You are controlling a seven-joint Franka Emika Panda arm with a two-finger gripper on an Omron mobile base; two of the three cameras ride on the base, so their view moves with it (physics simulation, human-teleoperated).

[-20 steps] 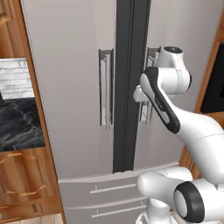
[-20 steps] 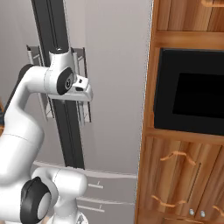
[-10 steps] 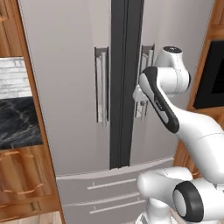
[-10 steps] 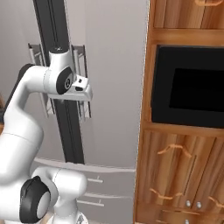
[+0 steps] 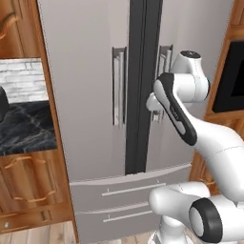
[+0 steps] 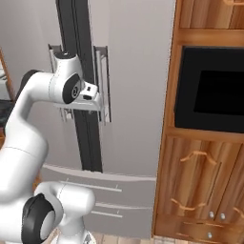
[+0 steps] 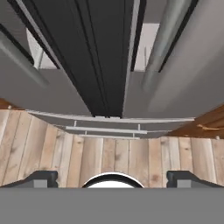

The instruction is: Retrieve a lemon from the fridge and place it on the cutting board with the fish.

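Light-grey fridge (image 5: 95, 71) with both upper doors closed, seen from the mobile base; the dark centre seam (image 5: 143, 86) runs between two vertical bar handles. The left handle (image 5: 117, 86) stands clear. The right handle (image 6: 102, 86) is just beside the robot's hand, which is raised to handle height in front of the centre seam. The claw (image 7: 112, 177) stands wide open and holds nothing; in the hand view its two dark tips (image 7: 41, 178) sit far apart at the bottom, looking down the door faces towards the two lower drawers (image 5: 124, 202) and the wooden floor (image 7: 118, 157).

The lemon is presumably behind the closed doors. Wooden cabinets (image 6: 205, 176) and a black oven window (image 6: 212, 95) flank the fridge on one side, and a black marble worktop (image 5: 24, 128) lies on the other.

Step in hand, as judged: reaching for the right door handle to open the fridge. To do it well, the open claw should be brought so that the bar lies between the two tips, squarely across them, before closing. The bar is not yet between them. The pull should then follow the door's arc about its outer hinge, not a straight line, or the grip may slip off the bar. The door needs to open wide enough for the arm to reach the shelves.
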